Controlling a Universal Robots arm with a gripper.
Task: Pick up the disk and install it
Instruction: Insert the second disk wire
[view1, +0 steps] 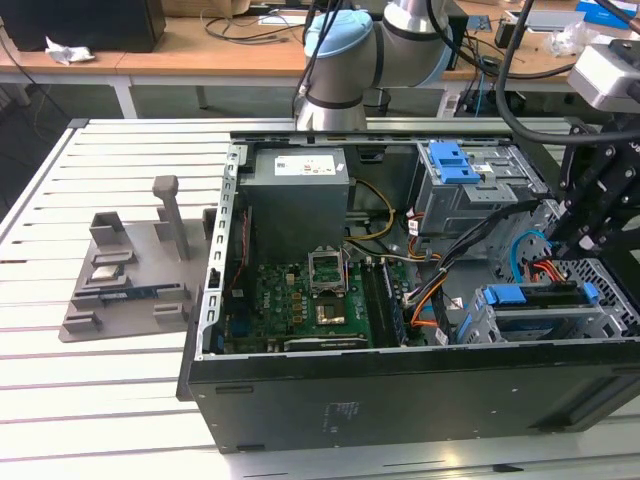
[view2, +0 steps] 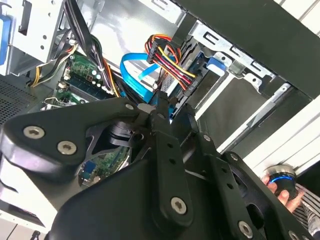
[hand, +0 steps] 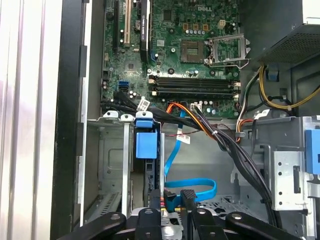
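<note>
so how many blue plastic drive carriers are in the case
2. The upper blue carrier sits on the drive cage toward the back of the case. The lower blue carrier sits in the cage at the exterior view's right. Cables may hide others.

White slatted metal table (view1: 90, 400) carries everything. Open black computer case (view1: 400, 400) lies on its side across centre and the exterior view's right. Grey plastic fixture tray (view1: 125, 275) with upright post sits just beside case, on the exterior view's left.

Disk (hand: 147, 165) edge-on in bay — label hidden; hand (hand: 172, 197) linkage cut by frame edge.
</note>
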